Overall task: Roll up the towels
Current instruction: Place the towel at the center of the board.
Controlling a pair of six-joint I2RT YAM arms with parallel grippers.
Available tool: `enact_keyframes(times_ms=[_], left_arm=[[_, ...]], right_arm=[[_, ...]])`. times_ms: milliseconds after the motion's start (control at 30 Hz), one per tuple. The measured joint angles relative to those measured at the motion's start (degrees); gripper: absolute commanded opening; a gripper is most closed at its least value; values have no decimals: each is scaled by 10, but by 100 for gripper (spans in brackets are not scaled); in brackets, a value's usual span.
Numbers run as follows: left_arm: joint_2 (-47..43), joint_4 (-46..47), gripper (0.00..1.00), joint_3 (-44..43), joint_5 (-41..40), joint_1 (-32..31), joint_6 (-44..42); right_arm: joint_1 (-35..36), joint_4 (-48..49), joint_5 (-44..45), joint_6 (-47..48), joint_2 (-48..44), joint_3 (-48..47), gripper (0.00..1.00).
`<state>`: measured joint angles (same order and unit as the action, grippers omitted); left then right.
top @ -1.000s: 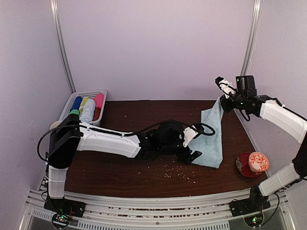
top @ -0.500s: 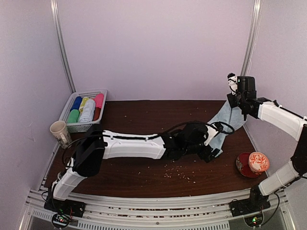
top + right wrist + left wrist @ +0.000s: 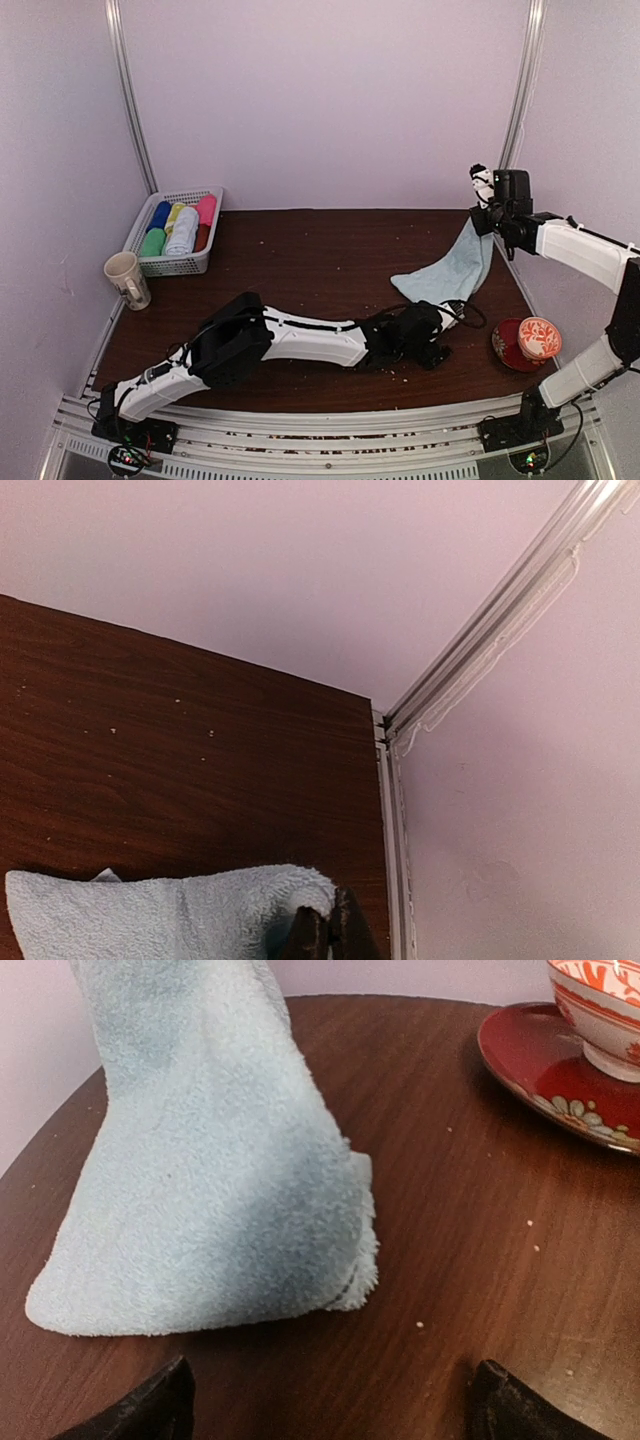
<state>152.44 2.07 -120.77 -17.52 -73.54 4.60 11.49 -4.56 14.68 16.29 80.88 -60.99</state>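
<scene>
One pale blue towel hangs from the back right down to the table, its lower end spread on the wood. My right gripper holds the towel's top corner up near the right wall, and in the right wrist view it is shut on the towel's folded edge. My left arm lies low across the table, its gripper just in front of the towel's lower end. In the left wrist view that gripper is open with bare wood between its fingertips, a little short of the towel's hem.
A white basket of coloured rolls stands at the back left, with a mug in front of it. A red saucer carrying a patterned cup sits at the front right, close to the left gripper. Crumbs dot the wood.
My left arm has swung right and toward the near edge, dropping low to the table. My right gripper has carried the towel's corner right, dragging the towel with it.
</scene>
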Motion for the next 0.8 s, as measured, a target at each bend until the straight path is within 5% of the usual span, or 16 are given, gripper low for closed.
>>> enact_keyframes(times_ms=[233, 533, 800], left_arm=[[9, 79, 98, 0, -35, 2, -9], [37, 170, 96, -31, -31, 2, -24], [98, 198, 50, -68, -40, 2, -39]], right_arm=[[1, -11, -130, -2, -24, 2, 0], [2, -12, -174, -3, -43, 2, 0], [2, -13, -195, -3, -52, 7, 0]])
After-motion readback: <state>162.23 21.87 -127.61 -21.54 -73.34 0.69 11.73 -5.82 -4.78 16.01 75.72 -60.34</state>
